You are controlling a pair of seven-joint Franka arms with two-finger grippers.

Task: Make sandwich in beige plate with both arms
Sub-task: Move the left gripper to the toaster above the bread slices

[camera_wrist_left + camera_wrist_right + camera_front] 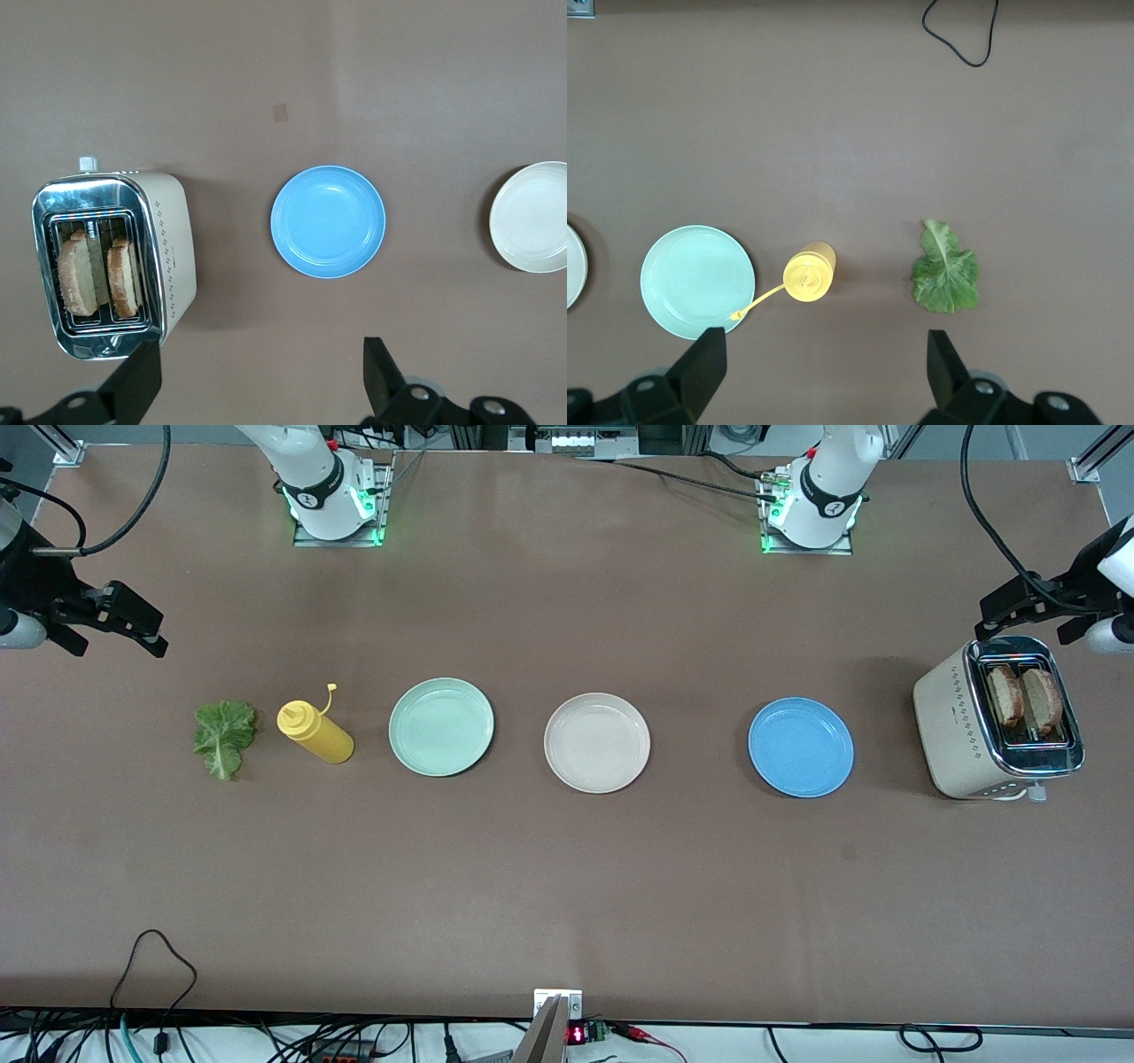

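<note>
The beige plate (596,742) sits bare mid-tabletop (567,886), between mint and blue plates. Two bread slices (1023,697) stand in the toaster (997,722); the lettuce leaf (224,736) lies beside the mustard bottle (314,731). The left end effector (257,376) hangs wide open, seemingly near the toaster. The right end effector (824,372) hangs open and empty above the bottle.

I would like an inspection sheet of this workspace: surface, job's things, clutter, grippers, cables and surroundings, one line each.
Surface: brown table, no spills seen.
Job's things: beige plate empty, mid-table; two bread slices upright in the toaster at the left arm's end; lettuce leaf flat at the right arm's end.
Clutter: yellow squeeze bottle between the lettuce and the mint-green plate; blue plate between the beige plate and the toaster.
Grippers: left gripper over the table beside the toaster, fingers open, empty; right gripper over the table near the bottle, open, empty.
Cables: black loop at the table edge nearest the camera.
Surroundings: two white arm bases along the far edge, metal frame posts, wiring along the near edge.
</note>
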